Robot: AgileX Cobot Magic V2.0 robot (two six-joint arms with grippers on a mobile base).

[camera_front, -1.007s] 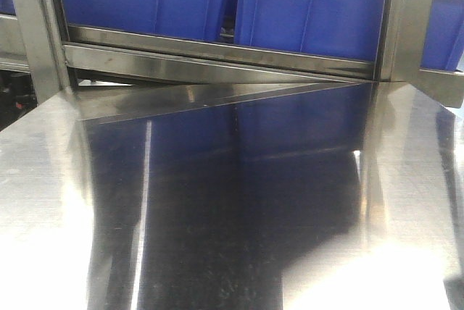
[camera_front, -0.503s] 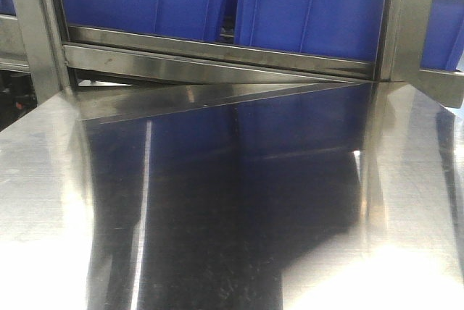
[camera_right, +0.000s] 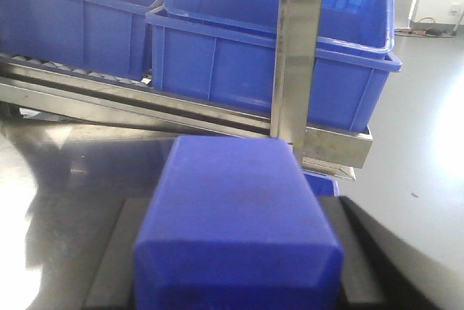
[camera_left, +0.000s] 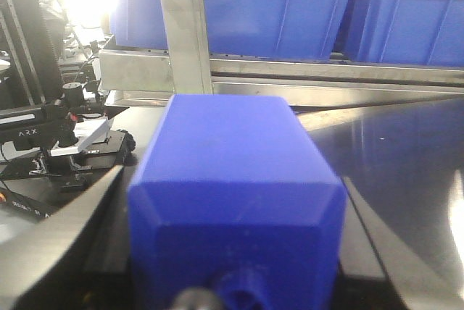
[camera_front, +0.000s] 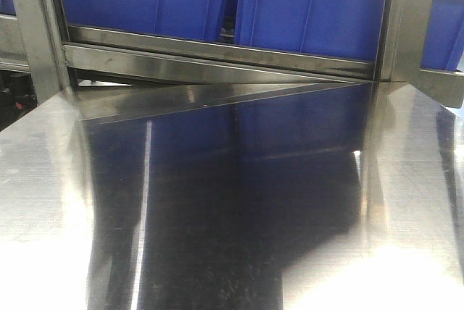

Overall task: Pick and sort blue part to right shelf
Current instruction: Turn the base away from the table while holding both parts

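In the left wrist view a blue block-shaped part (camera_left: 235, 143) sits between the dark fingers (camera_left: 80, 230) of my left gripper (camera_left: 232, 179), which is shut on it. In the right wrist view a second blue part (camera_right: 239, 179) is clamped the same way in my right gripper (camera_right: 235, 208). The right shelf (camera_front: 217, 53) stands behind the steel table, with a brushed steel front bar and large blue tubs (camera_front: 312, 13). The tubs also show in the left wrist view (camera_left: 268, 6) and the right wrist view (camera_right: 217, 64). Neither gripper shows in the front view.
A reflective steel table (camera_front: 232, 208) fills the front view up to the rack. Upright steel posts (camera_right: 297, 56) stand in front of the tubs. Black equipment with cables (camera_left: 43, 136) stands to the left of the table. Open grey floor (camera_right: 428, 165) lies to the right of the rack.
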